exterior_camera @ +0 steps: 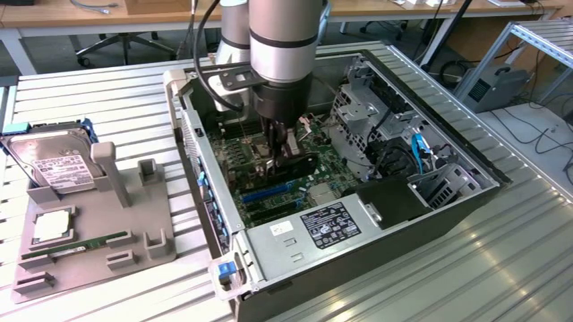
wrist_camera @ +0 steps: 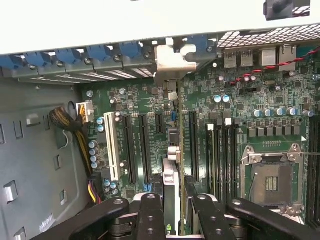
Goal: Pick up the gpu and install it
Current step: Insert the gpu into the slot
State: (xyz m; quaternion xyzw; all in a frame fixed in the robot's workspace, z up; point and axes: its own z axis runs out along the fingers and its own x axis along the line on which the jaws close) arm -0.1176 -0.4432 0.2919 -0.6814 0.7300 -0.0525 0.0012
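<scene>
Wrist view shows the gripper (wrist_camera: 176, 210) clenched on the gpu (wrist_camera: 171, 165), held edge-down over a motherboard (wrist_camera: 250, 125) slot. Its bracket (wrist_camera: 172, 62) meets the case (exterior_camera: 358, 261) rear opening (so it can seat).

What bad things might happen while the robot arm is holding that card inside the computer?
1. The thin dark gpu card stands edge-on over the black motherboard slots; lowered slightly off-line, it might miss its slot and jam.
2. Its silver metal bracket sits close to the blue clips on the case's rear wall and could catch there.
3. The gripper pinches only the middle part, so the card might tilt.
</scene>
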